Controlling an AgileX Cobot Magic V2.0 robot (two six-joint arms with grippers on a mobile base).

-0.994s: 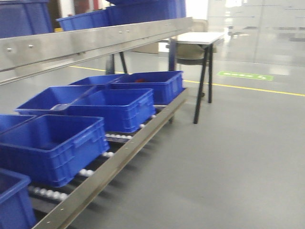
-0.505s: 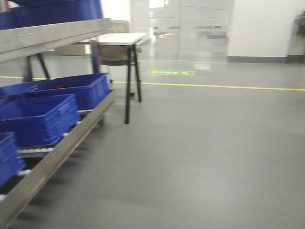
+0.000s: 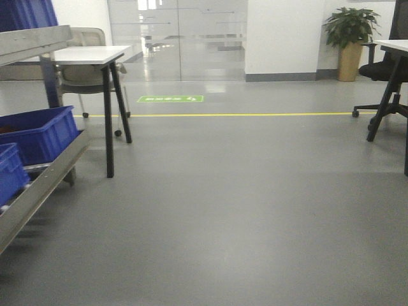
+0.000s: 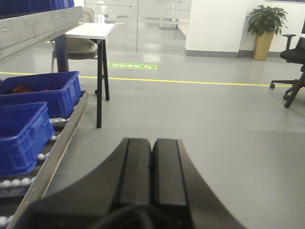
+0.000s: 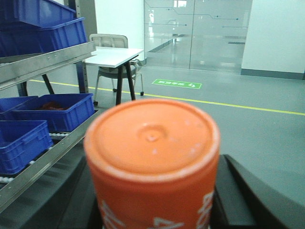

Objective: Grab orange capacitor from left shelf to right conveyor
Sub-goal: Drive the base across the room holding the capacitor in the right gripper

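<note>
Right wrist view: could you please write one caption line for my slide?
Close-up of the orange capacitor, top toward the camera; steel shelf with blue bins at left, white table behind.

You see bright, even light; glare sheens the far floor (image 3: 210,86); the orange capacitor (image 5: 151,162) looks soft.

The grey floor (image 3: 242,191) lies open through the middle, ahead to the glass wall (image 3: 178,38). Along the left side the left shelf (image 3: 44,182) juts out with its blue bins (image 3: 41,134), and just past it stands a white-topped counter (image 3: 89,54) on black legs. Far right stand an office chair (image 3: 382,67) and a potted plant (image 3: 349,38).
</note>
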